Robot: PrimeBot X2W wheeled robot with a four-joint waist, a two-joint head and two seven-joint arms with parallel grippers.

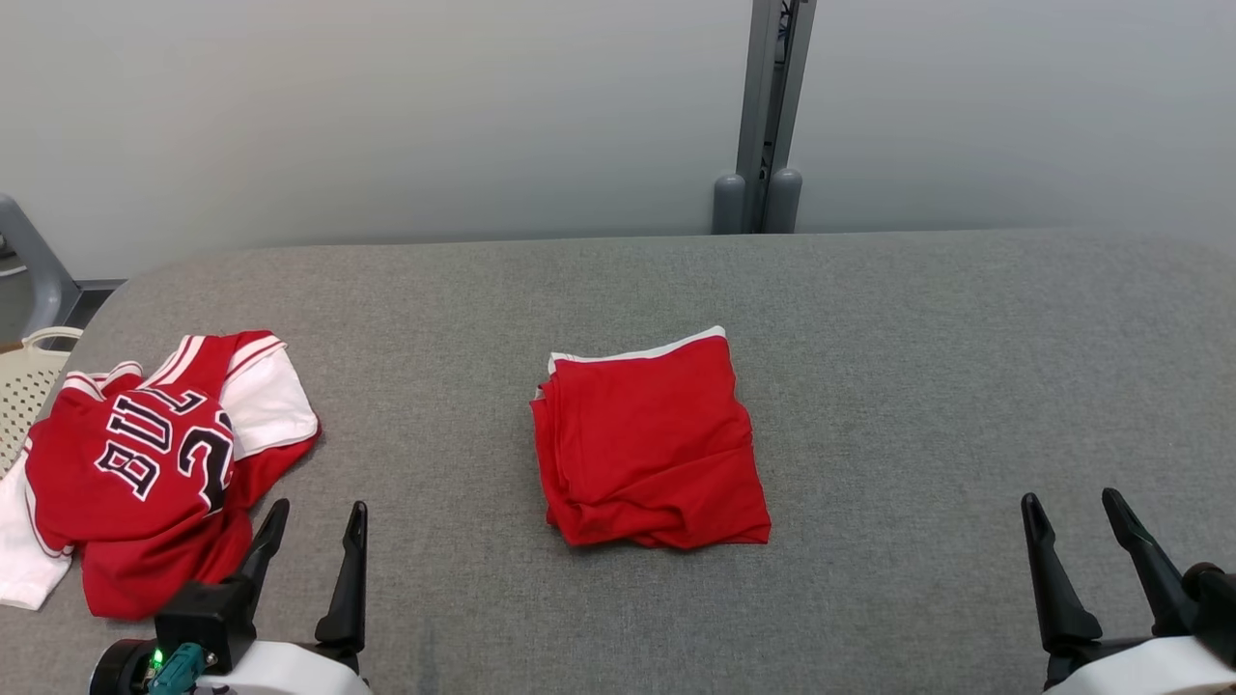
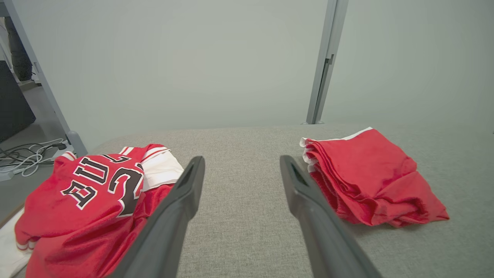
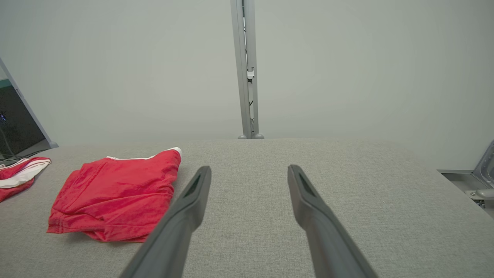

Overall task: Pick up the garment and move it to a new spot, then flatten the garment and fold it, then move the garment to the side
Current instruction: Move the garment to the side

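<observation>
A folded red garment point(image 1: 652, 444) with a white trim edge lies in the middle of the grey table point(image 1: 917, 386); it also appears in the left wrist view as the folded garment point(image 2: 370, 181) and in the right wrist view point(image 3: 115, 195). My left gripper point(image 1: 314, 521) stands open at the lower left, empty, beside a crumpled red and white jersey point(image 1: 145, 463). In its own view the left gripper point(image 2: 241, 164) has bare table between its fingers. My right gripper point(image 1: 1070, 507) is open and empty at the lower right, well clear of the garment; the right gripper point(image 3: 249, 172) points over bare table.
The jersey point(image 2: 85, 204) with black lettering lies heaped at the table's left edge, partly over white cloth. A cream perforated basket point(image 1: 24, 386) sits off the left edge. A grey post point(image 1: 768, 116) rises behind the table against a pale wall.
</observation>
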